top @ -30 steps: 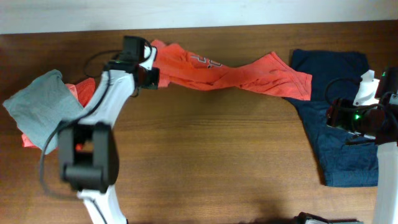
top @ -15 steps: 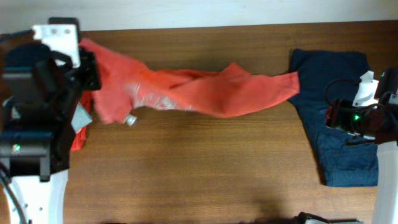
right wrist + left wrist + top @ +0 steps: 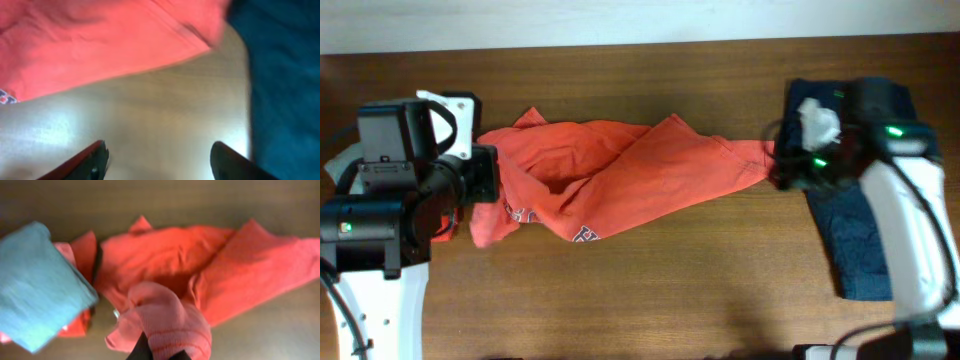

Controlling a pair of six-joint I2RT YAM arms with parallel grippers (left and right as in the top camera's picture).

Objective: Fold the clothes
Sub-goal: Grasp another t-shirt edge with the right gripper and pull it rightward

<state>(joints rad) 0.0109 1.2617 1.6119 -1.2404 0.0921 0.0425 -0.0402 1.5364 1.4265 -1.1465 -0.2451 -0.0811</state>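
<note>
T-shirt (image 3: 620, 175) bunched in clenched left claw (image 3: 160, 353), right claw (image 3: 160, 159) spread, near its far corner

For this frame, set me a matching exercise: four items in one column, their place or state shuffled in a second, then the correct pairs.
Column one
1. red-orange T-shirt
2. navy garment
3. grey folded shirt
4. right gripper

Column two
A. open over bare table
B. at the right end, partly under the right arm
C. pinched by the left gripper, sprawled across the middle
D. at the left, lying on orange-red cloth

Pairs: 1-C, 2-B, 3-D, 4-A
</note>
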